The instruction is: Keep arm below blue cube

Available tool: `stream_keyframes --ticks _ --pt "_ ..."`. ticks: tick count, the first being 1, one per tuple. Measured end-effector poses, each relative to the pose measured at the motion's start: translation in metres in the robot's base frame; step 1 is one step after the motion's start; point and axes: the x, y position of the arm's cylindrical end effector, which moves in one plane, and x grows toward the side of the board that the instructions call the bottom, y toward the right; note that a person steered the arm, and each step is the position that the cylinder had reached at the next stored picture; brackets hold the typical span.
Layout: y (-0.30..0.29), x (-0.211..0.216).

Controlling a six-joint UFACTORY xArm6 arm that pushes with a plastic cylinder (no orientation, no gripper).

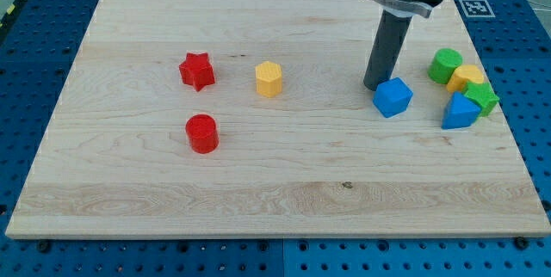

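Right now our tip [375,85] sits just at the upper-left of the blue cube [393,97], touching it or nearly so; can't tell which from this angle. So the cube lies down and to the view's right of the tip, whereas the task wants us on the side toward the view's bottom. The cube itself is in the right half of the wooden board [258,182], approx. mid-height, w/ a cluster further right: green block [445,65], yellow block [467,77], another green block [482,97] and a second blue block [459,113]. The rod stands near vertical, coming down from the view's top. No claw on this rig, so nothing to read as open or closed, just the bare rod end. We judge the next move must swing round the cube's left side w/o shoving it, then settle beneath it.
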Motion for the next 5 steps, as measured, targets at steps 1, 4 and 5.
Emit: stream_keyframes --ticks 1,4,5 --pt "-0.019 0.000" --pt "-0.062 0.005" --pt "-0.071 0.039"
